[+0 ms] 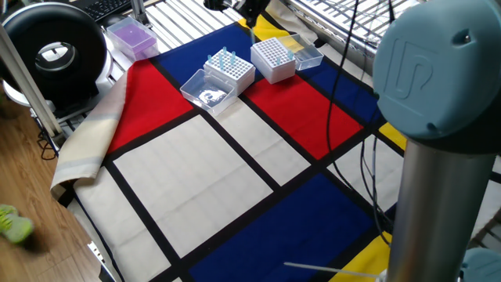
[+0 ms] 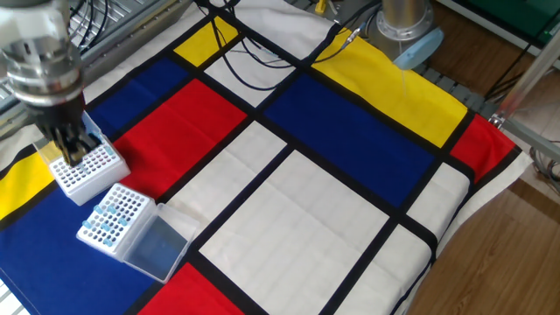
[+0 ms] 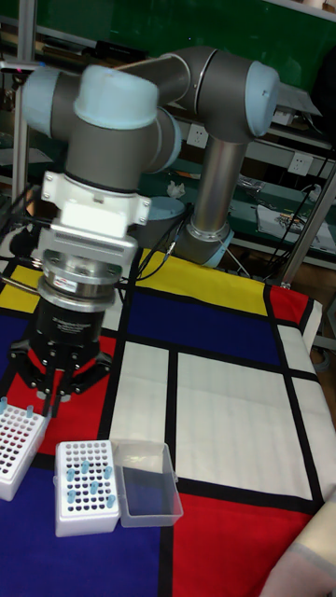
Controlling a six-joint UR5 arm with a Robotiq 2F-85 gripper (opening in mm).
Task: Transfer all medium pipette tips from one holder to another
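A white holder (image 1: 229, 69) carries several pale-blue medium pipette tips (image 3: 86, 478) standing in its holes, and its clear lid (image 1: 205, 94) lies open beside it. Close by stands a second white holder (image 1: 274, 58), also with its lid (image 1: 307, 55) open. At least two blue tips (image 3: 27, 409) stand at its back edge. My gripper (image 2: 75, 149) hangs just above this second holder (image 2: 85, 169), fingers pressed together around what looks like one thin tip. That tip is barely visible. In the tall view the gripper (image 3: 51, 394) points down beside the left holder (image 3: 19, 450).
A purple box (image 1: 131, 36) and a round black device (image 1: 52, 52) sit at the table's far left. Black cables (image 1: 338, 86) trail over the checked cloth (image 1: 196, 172). The arm's grey column (image 1: 438, 180) fills the right foreground. The cloth edge hangs off the left side.
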